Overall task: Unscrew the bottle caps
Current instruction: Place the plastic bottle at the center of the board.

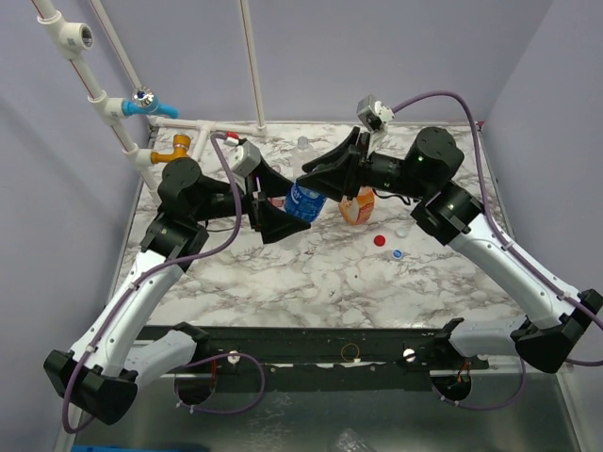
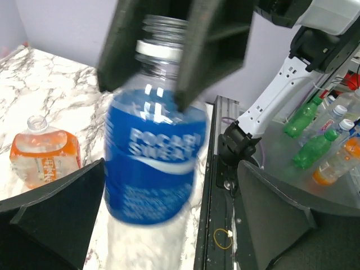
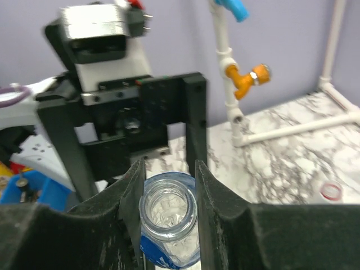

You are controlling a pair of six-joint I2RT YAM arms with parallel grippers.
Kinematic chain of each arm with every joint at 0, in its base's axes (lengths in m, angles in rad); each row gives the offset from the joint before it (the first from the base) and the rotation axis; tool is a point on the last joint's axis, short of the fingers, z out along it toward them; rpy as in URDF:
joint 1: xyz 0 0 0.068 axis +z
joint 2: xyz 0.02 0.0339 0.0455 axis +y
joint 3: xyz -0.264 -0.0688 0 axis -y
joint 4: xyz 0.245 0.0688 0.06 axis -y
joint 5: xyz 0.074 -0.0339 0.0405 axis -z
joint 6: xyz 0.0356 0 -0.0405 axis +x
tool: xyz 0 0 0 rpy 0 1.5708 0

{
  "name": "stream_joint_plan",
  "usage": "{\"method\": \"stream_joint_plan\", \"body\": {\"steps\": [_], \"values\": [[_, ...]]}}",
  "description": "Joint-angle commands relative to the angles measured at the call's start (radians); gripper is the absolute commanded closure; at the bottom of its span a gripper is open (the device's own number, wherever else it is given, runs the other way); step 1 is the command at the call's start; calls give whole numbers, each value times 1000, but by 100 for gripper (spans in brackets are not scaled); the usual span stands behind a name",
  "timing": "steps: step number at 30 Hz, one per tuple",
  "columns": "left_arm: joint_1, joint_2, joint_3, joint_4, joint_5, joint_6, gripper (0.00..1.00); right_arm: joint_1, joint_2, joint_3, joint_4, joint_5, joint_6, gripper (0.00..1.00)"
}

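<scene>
Blue-labelled bottle [image 2: 152, 169] tilted between the two claws over the far middle of the tabletop [image 1: 283, 282], mouth open and no cap on it. Right claw [image 3: 167, 185] pinched in on the bare threaded neck just under the rim. Left claw [image 2: 163, 214] spread wide on either side of the bottle's body, gripping nothing. Judged to be a hand-off of an opened bottle to the right arm. To do it well: keep the right grip square and firm, since a ridged clear plastic neck probably slips easily; draw the left claw straight back clear of the label before moving; then lower the bottle upright onto bare tabletop. Squat orange bottle [image 2: 42, 154], also capless, just beyond it toward the right edge. Red cap [image 1: 380, 239] and blue-and-white cap [image 1: 398, 252] loose on the tabletop, right of centre. White capitals on the blue label: "POCARI SWEAT". Print on the orange bottle's label too small to read.
</scene>
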Motion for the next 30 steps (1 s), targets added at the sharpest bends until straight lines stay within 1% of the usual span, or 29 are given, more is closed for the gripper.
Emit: {"method": "stream_joint_plan", "body": {"steps": [1,4,6,8,11,15,18,21,23,24,26,30], "values": [[23,-92,-65,-17,-62,24,1,2,-19,19,-192,193,-157,84],[29,-138,-109,-95,-97,85,1,2,-9,-36,-223,290,-217,84],[28,-161,-136,-152,-195,124,1,2,12,-96,-210,342,-244,86],[30,-177,-159,-198,-294,127,1,3,37,-153,-174,375,-235,87],[30,-203,-194,-233,-359,172,1,2,71,-247,-75,447,-243,88],[30,-230,-236,-256,-424,204,1,3,94,-367,104,534,-253,87],[30,-234,-256,-267,-487,207,1,2,120,-419,194,577,-262,84],[30,-223,-262,-285,-582,198,1,4,144,-450,256,620,-263,83],[30,-212,-262,-297,-636,202,1,8,152,-472,294,628,-268,81],[30,-207,-262,-301,-658,204,1,14,156,-481,305,655,-275,79],[30,-197,-266,-308,-683,213,1,28,165,-497,328,686,-287,76],[31,-186,-284,-305,-722,215,1,45,168,-549,397,734,-287,75]]}}
